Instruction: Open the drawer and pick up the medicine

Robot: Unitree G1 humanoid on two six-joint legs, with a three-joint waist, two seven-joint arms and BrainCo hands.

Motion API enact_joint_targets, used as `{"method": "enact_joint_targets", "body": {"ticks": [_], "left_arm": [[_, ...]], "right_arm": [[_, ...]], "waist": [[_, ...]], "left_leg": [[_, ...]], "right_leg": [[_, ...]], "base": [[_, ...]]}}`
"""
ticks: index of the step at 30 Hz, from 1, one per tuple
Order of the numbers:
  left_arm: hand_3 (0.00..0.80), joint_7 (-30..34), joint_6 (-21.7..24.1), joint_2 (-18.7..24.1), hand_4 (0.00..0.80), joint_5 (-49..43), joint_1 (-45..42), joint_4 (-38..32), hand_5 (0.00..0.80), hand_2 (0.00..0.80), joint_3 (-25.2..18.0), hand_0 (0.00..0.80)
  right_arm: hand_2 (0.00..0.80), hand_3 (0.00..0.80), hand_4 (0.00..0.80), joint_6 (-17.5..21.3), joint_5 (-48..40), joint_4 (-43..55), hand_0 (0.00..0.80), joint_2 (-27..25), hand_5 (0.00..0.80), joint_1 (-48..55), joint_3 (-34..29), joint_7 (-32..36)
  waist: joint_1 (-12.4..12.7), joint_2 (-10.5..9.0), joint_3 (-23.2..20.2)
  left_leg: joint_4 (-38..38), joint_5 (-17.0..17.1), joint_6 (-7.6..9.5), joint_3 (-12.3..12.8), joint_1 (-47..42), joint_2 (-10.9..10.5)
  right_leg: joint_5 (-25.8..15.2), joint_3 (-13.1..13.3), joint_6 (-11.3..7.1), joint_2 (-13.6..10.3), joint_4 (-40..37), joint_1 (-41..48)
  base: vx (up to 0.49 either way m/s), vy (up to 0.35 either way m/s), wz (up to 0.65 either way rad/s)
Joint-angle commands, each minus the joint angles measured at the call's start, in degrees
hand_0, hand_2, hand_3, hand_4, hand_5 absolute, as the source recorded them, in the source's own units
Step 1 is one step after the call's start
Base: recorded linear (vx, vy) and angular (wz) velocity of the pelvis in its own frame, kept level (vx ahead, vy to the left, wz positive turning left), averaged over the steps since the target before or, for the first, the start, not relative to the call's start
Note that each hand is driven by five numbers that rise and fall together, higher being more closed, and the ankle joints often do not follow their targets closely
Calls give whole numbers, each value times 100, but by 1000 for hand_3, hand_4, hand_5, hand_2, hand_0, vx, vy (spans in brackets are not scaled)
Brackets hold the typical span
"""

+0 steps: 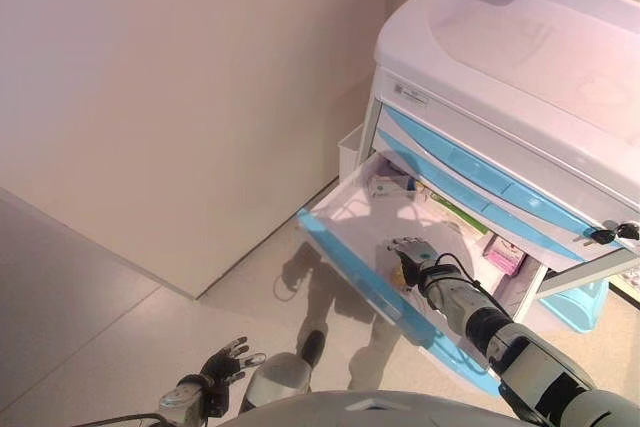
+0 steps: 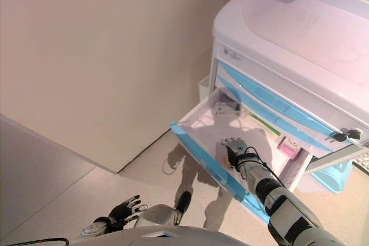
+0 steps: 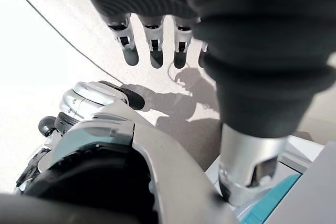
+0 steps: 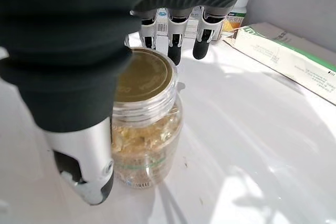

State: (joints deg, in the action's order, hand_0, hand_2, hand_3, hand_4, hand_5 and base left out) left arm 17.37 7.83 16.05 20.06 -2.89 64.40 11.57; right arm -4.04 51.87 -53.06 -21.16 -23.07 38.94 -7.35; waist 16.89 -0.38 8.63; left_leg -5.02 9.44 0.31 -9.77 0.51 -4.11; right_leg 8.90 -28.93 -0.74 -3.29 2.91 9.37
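Observation:
The white cart's blue-fronted drawer (image 1: 352, 269) stands pulled out. Inside it a clear medicine jar (image 4: 145, 129) with a gold lid stands upright, filled with pale yellow pieces. My right hand (image 1: 412, 253) reaches into the drawer and hovers over the jar. Its fingers (image 4: 174, 43) stretch straight past the lid, and its thumb (image 4: 86, 166) hangs down beside the jar's wall. The hand is open, not closed round the jar. My left hand (image 1: 225, 362) hangs low over the floor, open and holding nothing.
A long green-and-white box (image 4: 283, 59), a small box (image 1: 388, 185) at the drawer's back and a pink box (image 1: 505, 255) also lie in the drawer. Keys (image 1: 610, 234) hang from the cart (image 1: 500, 37). A wall (image 1: 180, 97) stands to the left.

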Motion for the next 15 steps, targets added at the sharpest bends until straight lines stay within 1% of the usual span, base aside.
{"method": "enact_joint_targets", "body": {"ticks": [1,15], "left_arm": [[0,77,129,-127,0,-228,120,357,0,0,330,0],[0,119,311,-152,0,-371,157,638,0,0,238,0]], "right_arm": [[0,0,0,-81,-53,164,0,-85,0,-242,-35,-199],[0,0,0,-250,-127,1,0,54,0,-106,-57,-148]], "waist": [[75,-54,-7],[60,-86,-24]], "left_leg": [[124,-556,-164,152,-167,39],[134,-587,-152,161,-213,34]], "right_leg": [[-538,65,-168,-262,133,-241],[-509,75,-132,-261,157,-211]], "base": [[0,0,0],[0,0,0]]}}
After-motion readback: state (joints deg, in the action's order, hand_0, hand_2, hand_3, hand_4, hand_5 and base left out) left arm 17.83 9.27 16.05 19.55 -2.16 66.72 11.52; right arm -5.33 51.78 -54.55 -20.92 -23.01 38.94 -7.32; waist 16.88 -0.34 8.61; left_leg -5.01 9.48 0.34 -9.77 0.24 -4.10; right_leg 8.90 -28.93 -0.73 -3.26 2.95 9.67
